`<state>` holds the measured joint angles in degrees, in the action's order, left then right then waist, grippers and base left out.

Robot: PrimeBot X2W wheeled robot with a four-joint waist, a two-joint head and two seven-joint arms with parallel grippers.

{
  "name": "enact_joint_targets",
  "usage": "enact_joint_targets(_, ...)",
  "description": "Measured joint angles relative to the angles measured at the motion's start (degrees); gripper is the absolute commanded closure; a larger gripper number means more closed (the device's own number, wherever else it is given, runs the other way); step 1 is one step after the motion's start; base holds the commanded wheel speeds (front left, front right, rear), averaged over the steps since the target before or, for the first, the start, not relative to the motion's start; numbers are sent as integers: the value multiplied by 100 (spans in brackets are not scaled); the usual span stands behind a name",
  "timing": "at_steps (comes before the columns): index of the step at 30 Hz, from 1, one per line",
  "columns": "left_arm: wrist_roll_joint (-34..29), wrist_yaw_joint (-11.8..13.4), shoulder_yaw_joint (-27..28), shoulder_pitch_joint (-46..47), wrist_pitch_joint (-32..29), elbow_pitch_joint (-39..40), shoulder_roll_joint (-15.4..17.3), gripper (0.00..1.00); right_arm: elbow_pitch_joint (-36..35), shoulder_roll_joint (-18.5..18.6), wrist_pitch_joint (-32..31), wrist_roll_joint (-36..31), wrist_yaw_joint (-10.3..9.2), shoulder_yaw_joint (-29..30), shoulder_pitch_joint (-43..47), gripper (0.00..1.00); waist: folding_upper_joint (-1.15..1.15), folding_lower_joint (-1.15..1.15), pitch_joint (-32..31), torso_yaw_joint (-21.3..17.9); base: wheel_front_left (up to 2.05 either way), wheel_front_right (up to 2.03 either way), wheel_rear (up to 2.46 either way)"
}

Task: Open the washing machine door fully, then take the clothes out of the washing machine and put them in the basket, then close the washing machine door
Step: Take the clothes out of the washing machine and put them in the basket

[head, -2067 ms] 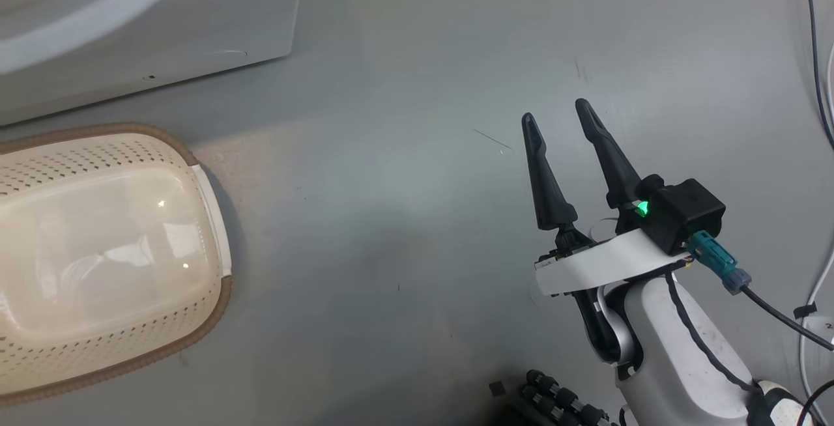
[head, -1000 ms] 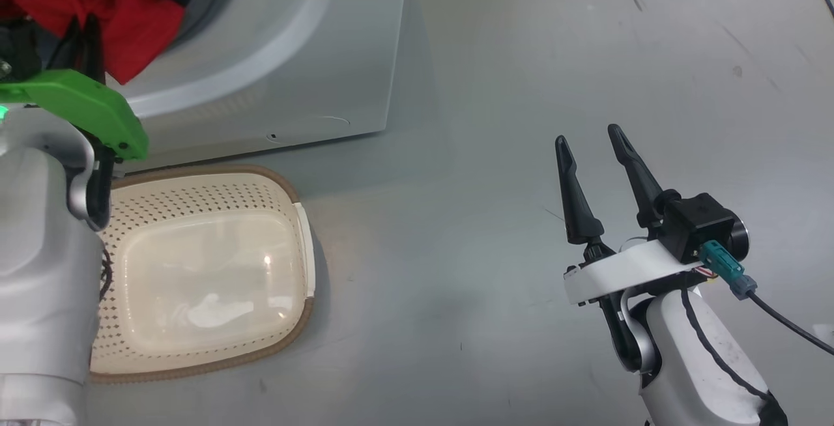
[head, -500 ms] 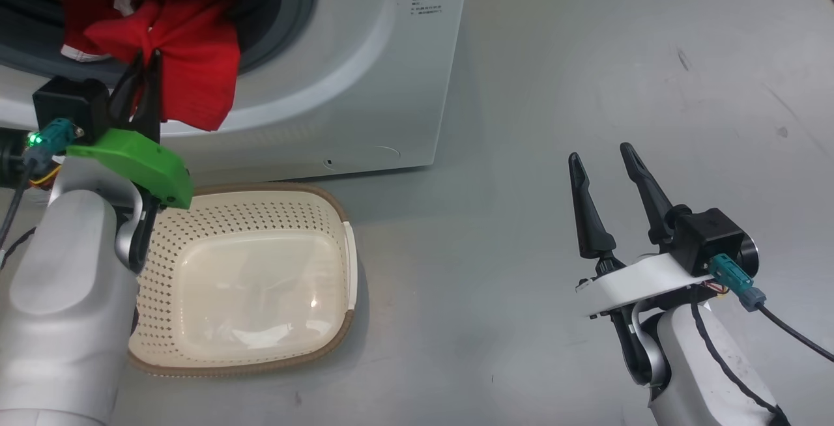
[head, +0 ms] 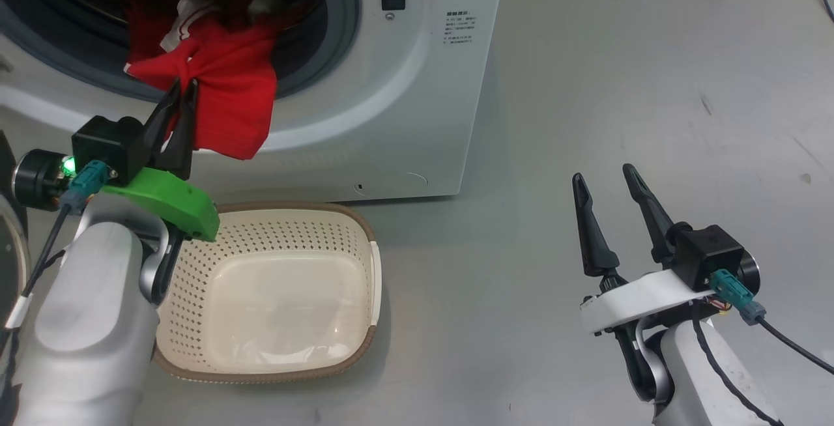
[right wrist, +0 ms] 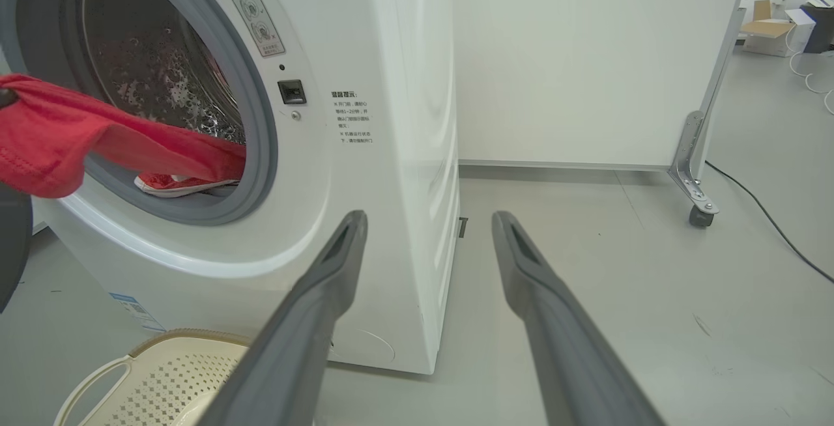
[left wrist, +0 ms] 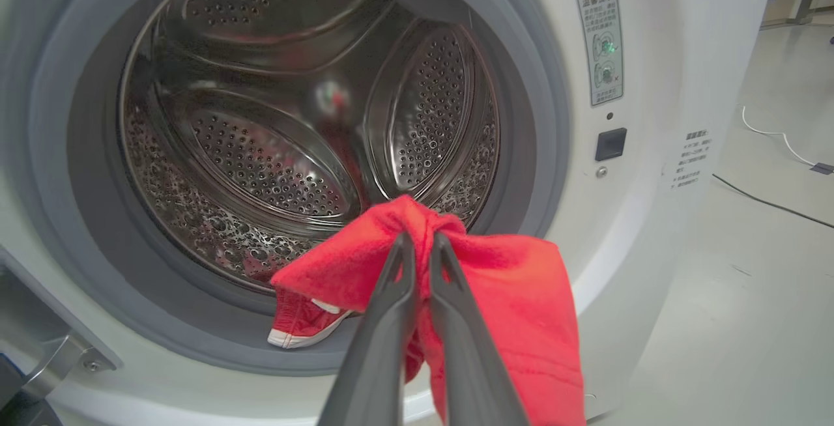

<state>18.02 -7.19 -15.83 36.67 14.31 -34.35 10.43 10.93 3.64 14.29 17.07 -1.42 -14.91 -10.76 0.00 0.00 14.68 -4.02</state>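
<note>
The white washing machine [head: 404, 87] stands with its round opening uncovered and the steel drum [left wrist: 273, 152] showing. The washing machine door [head: 8, 243] is a dark rim at the far left, swung open. The red clothes [head: 228, 87] hang out over the grey rubber rim, and a white-banded part [left wrist: 306, 335] trails on the lip. My left gripper [head: 182, 90] is shut on a bunched fold of the clothes [left wrist: 508, 296], just outside the opening. The cream basket [head: 365, 237] sits on the floor below, with nothing in it. My right gripper [head: 603, 175] hovers open over the floor to the right.
Grey floor [head: 586, 87] spreads to the right of the machine. In the right wrist view a white panel on a castor [right wrist: 700, 214] stands behind the machine [right wrist: 365, 185], a cable [right wrist: 769, 217] runs across the floor, and the basket's rim [right wrist: 163, 341] shows low left.
The head camera has swung, so more of the machine and basket, and my left arm, have come into the picture. My left gripper stays shut on the clothes. The right gripper stays open.
</note>
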Motion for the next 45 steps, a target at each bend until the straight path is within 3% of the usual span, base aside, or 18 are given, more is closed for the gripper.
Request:
enact_joint_targets(14, 0, 1, 675, -235, 13, 1798, -15, 100, -1, -4, 0, -10, 80, 66, 99, 0, 0, 0, -194, 153, 0, 0, 0)
enact_joint_targets(31, -157, 86, 1007, -578, 41, 3081, -98, 100, 14, -10, 0, -11, 134, 121, 193, 0, 0, 0, -303, 186, 0, 0, 0)
enact_joint_targets(45, -94, 87, 792, -1373, 44, 2973, -229, 100, 51, -15, 0, -60, 187, 118, 221, 0, 0, 0, -315, 204, 0, 0, 0)
